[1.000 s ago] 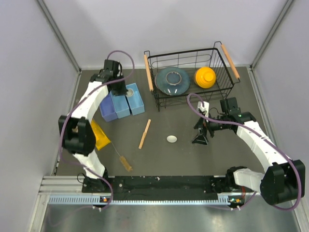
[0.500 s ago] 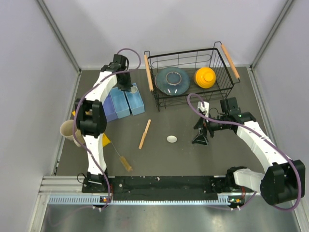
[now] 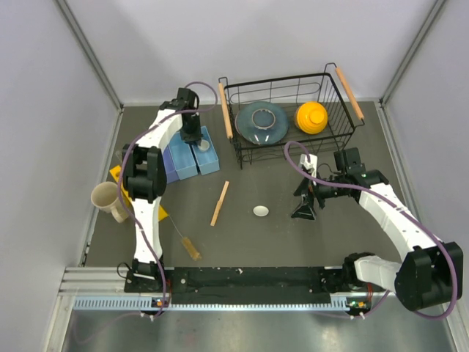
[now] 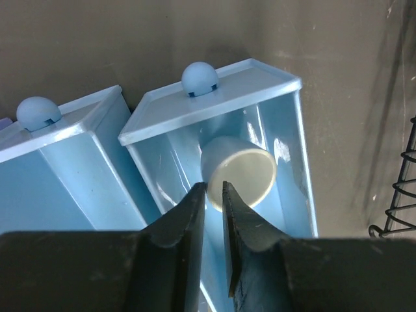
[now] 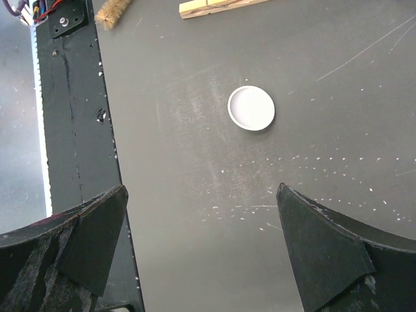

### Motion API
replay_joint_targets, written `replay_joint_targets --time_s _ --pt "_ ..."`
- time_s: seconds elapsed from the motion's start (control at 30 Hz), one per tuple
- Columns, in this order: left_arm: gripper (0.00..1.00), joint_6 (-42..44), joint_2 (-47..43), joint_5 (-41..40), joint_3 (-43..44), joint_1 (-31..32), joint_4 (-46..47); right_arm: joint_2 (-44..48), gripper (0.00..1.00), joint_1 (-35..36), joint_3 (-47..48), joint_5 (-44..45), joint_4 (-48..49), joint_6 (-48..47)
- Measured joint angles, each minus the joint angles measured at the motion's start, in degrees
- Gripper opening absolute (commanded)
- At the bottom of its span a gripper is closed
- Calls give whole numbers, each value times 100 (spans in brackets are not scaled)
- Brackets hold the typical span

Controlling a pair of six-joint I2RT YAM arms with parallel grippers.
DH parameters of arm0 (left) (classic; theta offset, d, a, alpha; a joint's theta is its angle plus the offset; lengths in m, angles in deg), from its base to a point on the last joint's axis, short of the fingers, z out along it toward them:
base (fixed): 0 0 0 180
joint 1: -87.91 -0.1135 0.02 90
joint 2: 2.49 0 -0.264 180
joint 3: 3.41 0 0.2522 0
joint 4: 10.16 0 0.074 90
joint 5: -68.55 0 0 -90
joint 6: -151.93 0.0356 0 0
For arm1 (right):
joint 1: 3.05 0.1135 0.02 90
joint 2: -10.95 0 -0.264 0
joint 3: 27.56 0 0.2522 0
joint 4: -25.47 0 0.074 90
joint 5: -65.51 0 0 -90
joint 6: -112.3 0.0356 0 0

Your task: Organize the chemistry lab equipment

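Top external view, nearest first: a wire brush [image 3: 189, 246] lies on the counter [image 3: 293, 242] near the left arm's base. A wooden stick [image 3: 220, 203] lies beyond it and a loose white dish [image 3: 261, 211] to the right, each apart from the others. The right tool [image 5: 201, 240] sits just right of that dish, fingers spread wide, gripping nothing. Farther back stand two light-blue bins [image 3: 182, 163] and a purple-blue one. The left tool [image 4: 214, 195] reaches into the rightmost, fingers a narrow slit apart at the rim of a small white cup [image 4: 244, 175] that lies tilted inside; contact cannot be confirmed. A wire basket [image 3: 344, 128] at the far end holds a plate [image 3: 261, 121] and a yellow bowl [image 3: 311, 117].
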Motion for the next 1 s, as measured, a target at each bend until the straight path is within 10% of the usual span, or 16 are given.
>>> replay_joint_targets --time_s 0.6,0.83,1.0 --pt "51 -39 -275 94 133 0 -26 -39 99 0 0 7 -2 -61" --pt "81 -210 -2564 118 -1499 -2 472 -35 99 -94 0 0 -11 -153" --pt "84 -623 -5034 461 -3729 -9 1338 9 99 -197 -28 -4 -24 -219"
